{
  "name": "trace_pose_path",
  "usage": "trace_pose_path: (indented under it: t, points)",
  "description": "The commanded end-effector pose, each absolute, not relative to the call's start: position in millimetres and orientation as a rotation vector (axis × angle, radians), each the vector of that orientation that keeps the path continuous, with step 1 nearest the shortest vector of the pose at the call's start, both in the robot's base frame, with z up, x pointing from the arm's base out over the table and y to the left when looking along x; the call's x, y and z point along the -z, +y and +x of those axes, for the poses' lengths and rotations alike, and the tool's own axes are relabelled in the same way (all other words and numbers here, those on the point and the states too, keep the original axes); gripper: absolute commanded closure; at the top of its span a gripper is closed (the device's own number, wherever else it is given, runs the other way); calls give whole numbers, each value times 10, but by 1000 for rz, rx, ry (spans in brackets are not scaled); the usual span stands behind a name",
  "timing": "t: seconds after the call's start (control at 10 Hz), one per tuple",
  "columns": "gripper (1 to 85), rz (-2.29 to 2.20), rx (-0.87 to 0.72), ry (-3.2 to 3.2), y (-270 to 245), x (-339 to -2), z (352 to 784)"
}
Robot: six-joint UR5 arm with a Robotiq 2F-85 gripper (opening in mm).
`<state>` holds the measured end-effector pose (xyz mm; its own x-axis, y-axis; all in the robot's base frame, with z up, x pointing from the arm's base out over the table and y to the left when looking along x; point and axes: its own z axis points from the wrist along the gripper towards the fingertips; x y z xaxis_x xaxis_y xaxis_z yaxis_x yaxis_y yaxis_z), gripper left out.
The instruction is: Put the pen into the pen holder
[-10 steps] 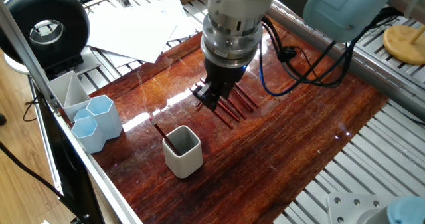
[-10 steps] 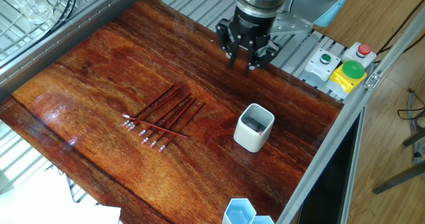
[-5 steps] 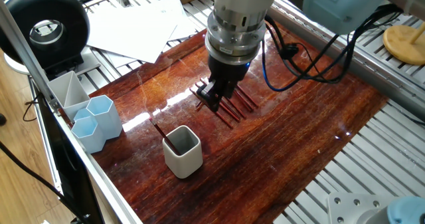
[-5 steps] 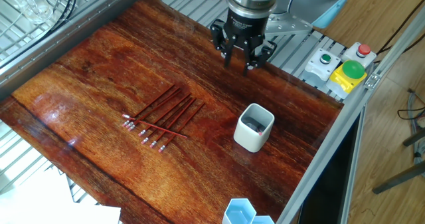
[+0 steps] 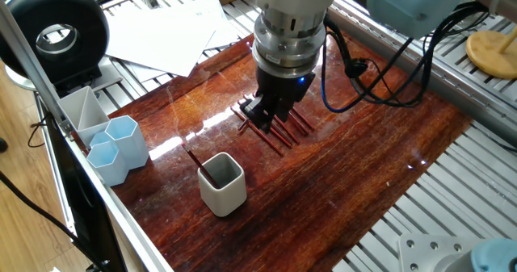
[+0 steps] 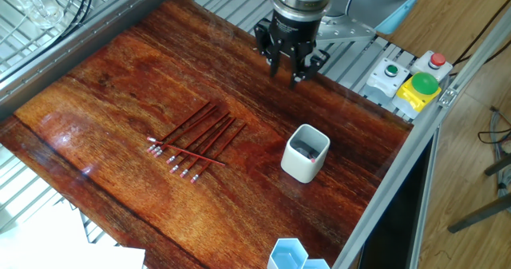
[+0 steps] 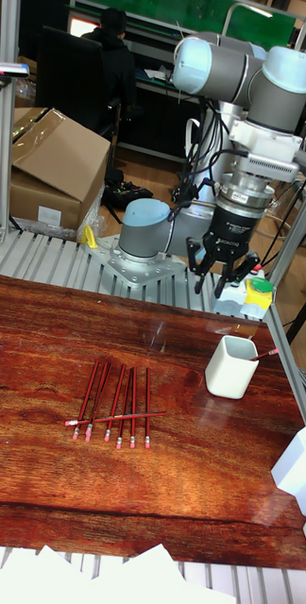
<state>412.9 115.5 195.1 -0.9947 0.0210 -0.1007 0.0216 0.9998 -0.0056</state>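
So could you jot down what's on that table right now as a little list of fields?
surface: wooden table
pens on table: six in a row, a seventh lying across them
holder: off-white cup, upright, one pen already sticking out
gripper: up in the air, open, holding nothing
blue cups: at the table edge
buttons: red, green and yellow box beside the table

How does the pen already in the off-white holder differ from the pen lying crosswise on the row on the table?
The pen in the pen holder leans against the rim, its tip sticking out over the edge; the crosswise pen lies flat on the table. The first stands alone in the cup; the second rests across six parallel pens. Both look thin and dark red with pale ends.
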Motion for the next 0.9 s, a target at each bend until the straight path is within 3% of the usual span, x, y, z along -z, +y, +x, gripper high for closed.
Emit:
trace_pose_path:
  t: [0.0,0.3,0.4,0.5,0.8]
  points:
    - [470,-3,3,3035,846,-1929,4454]
    - [430,-166,-124,3072,184,-1810,5079]
    - [410,-210,-98,3079,-61,-1773,5252]
    - [453,-126,-28,3078,-182,-1702,5346]
    - [407,-118,-65,3118,30,-1772,5087]
